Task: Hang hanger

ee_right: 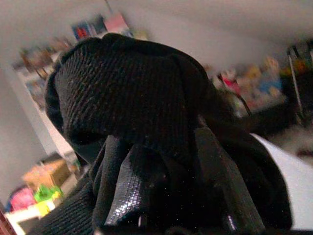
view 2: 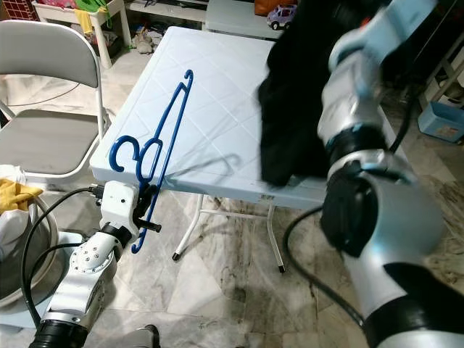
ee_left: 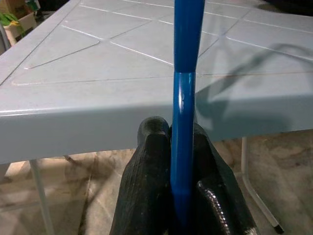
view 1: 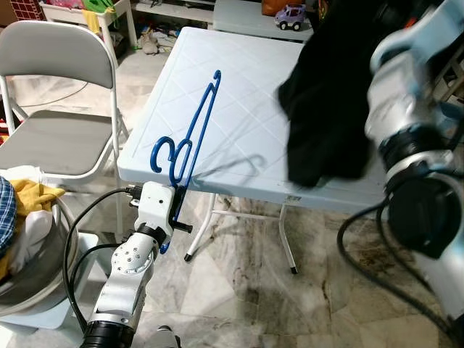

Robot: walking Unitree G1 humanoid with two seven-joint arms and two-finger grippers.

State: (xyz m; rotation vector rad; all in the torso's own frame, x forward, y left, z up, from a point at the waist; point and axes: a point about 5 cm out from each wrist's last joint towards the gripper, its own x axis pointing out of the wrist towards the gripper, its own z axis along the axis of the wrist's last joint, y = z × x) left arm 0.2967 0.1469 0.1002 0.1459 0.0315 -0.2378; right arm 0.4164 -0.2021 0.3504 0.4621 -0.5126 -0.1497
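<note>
A blue plastic hanger (view 1: 190,138) slants up over the near left corner of the pale blue folding table (view 1: 246,94), its hook to the left. My left gripper (view 1: 176,210) sits just below the table's edge, shut on the hanger's lower bar (ee_left: 182,147). A black garment (view 1: 326,109) hangs above the table's right side. My right gripper (ee_right: 166,186) is raised high and shut on a bunch of that knitted black cloth (ee_right: 122,93).
A grey folding chair (view 1: 51,109) stands left of the table. A metal basin with yellow and checked cloths (view 1: 22,217) sits at the near left. A toy car (view 1: 291,16) rests on a further table. Marble floor lies under the table legs.
</note>
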